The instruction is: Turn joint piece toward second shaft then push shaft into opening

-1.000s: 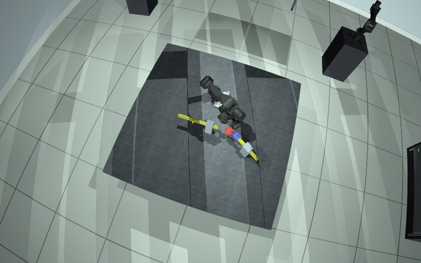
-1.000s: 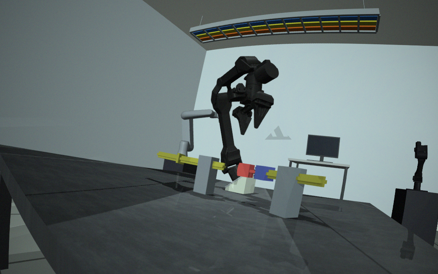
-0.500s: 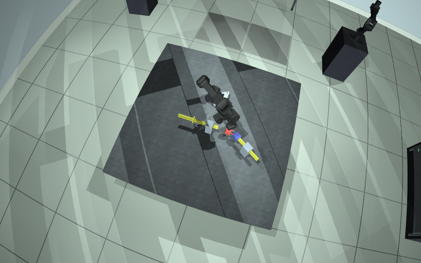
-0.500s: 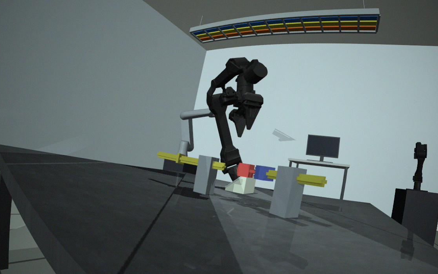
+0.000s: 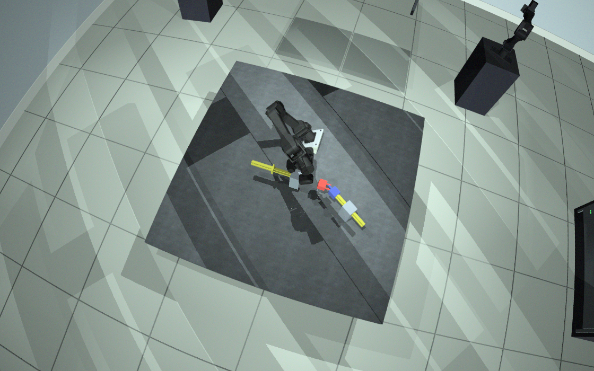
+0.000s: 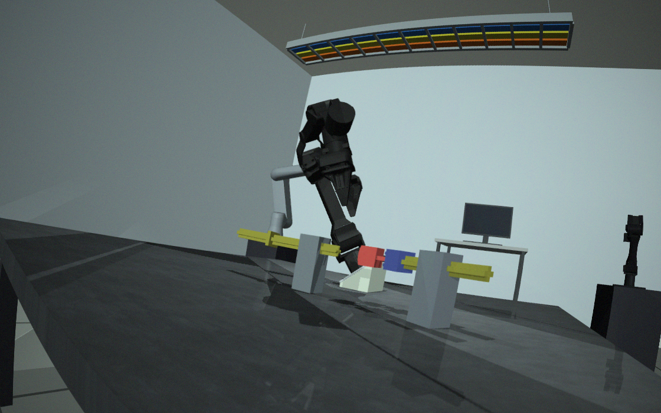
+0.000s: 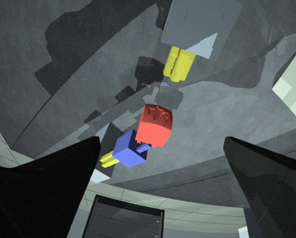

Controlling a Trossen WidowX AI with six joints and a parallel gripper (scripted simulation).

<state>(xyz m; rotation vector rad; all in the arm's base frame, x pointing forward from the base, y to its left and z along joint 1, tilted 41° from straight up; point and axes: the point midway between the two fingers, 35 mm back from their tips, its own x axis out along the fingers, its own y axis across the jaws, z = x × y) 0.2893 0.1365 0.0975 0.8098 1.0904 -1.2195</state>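
The red joint piece [image 5: 321,184] [image 6: 370,256] [image 7: 154,134] is hinged to the blue fork [image 5: 334,192] [image 6: 398,261] [image 7: 128,154] on the first yellow shaft [image 5: 360,220] [image 6: 468,270], held in a grey block [image 5: 348,209] [image 6: 430,292]. Its opening faces the second yellow shaft [image 5: 262,166] [image 6: 284,242] [image 7: 183,66] and looks roughly in line with it. A gap separates them. That shaft passes through the second grey block [image 5: 294,180] [image 6: 308,264] [image 7: 200,24]. My gripper [image 5: 297,174] [image 6: 349,210] [image 7: 163,143] is open and empty, above the parts near the second block, touching nothing.
The second shaft has a yellow collar [image 5: 272,168] [image 6: 270,238] on its outer part, beyond the block. My arm's pale base [image 5: 318,140] [image 6: 369,279] stands on the dark table behind the gap between the shafts. Other arms and a monitor [image 6: 487,219] are far off.
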